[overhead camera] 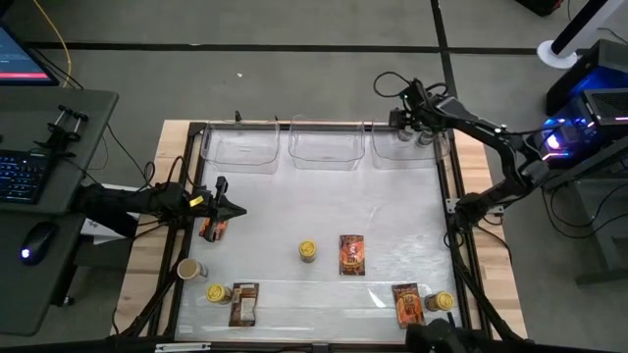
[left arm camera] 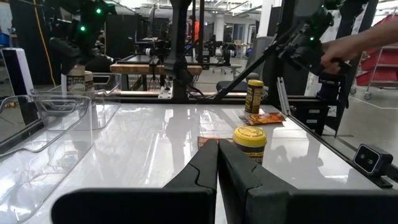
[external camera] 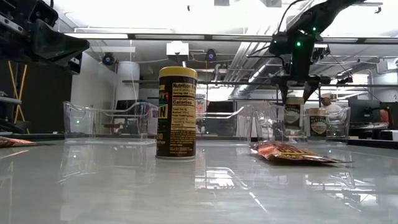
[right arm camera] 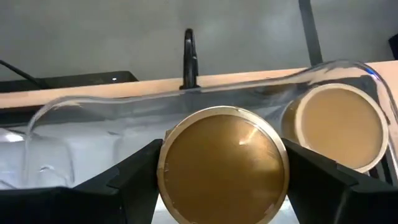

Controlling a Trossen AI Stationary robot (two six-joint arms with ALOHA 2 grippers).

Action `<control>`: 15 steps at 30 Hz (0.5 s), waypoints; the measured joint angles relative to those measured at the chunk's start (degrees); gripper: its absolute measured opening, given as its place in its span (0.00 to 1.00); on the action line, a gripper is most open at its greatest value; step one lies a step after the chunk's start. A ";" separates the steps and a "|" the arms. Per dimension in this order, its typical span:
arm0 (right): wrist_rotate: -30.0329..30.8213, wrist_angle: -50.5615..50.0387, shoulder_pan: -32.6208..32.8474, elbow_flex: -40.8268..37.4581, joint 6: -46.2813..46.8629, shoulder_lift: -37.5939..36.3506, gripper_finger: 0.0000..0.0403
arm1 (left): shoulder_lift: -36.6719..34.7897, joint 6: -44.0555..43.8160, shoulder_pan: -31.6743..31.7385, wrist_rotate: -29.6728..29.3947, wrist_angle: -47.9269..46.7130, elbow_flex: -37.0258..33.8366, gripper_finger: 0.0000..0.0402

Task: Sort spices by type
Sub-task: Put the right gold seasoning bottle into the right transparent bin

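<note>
My right gripper (right arm camera: 221, 186) is over the far right clear bin (overhead camera: 439, 154), shut on a tan-lidded jar (right arm camera: 221, 165); a second tan-lidded jar (right arm camera: 336, 127) stands beside it in that bin. My left gripper (overhead camera: 233, 208) is shut and hovers near the table's left edge, above a red-orange packet (overhead camera: 213, 228). A third tan-lidded jar (overhead camera: 186, 268) is near the left edge. Yellow-lidded jars (overhead camera: 308, 251) (overhead camera: 217, 292) (overhead camera: 439, 301) and packets (overhead camera: 351, 253) (overhead camera: 243, 302) (overhead camera: 407, 304) sit on the table. My right gripper holds the tan-lidded jar by the rim of its lid (right arm camera: 168, 158), pinched between the two fingers (right arm camera: 134, 171), which come from above and point down. The jar is upright inside the far right bin. Whether its base stands on the bin floor, I cannot tell.
Three clear bins line the far edge; the left one (overhead camera: 240, 149) and the middle one (overhead camera: 324, 149) show nothing inside. A dark frame runs along the table's sides (overhead camera: 461, 245). A person's hand (left arm camera: 351, 43) shows beyond the table's right side. The table's middle holds a yellow-lidded jar and a red packet.
</note>
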 joint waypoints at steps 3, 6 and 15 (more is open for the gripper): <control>-0.83 -0.65 -0.71 -0.03 -0.23 1.49 0.69 | 0.00 0.00 0.00 -0.01 0.00 0.00 0.00; -0.84 -0.45 -0.85 -0.04 -1.25 3.16 0.69 | 0.00 0.00 -0.01 -0.01 -0.01 0.01 0.00; 0.80 0.30 -1.47 -0.04 -1.59 6.08 0.69 | 0.00 0.00 -0.02 0.00 -0.02 0.02 0.00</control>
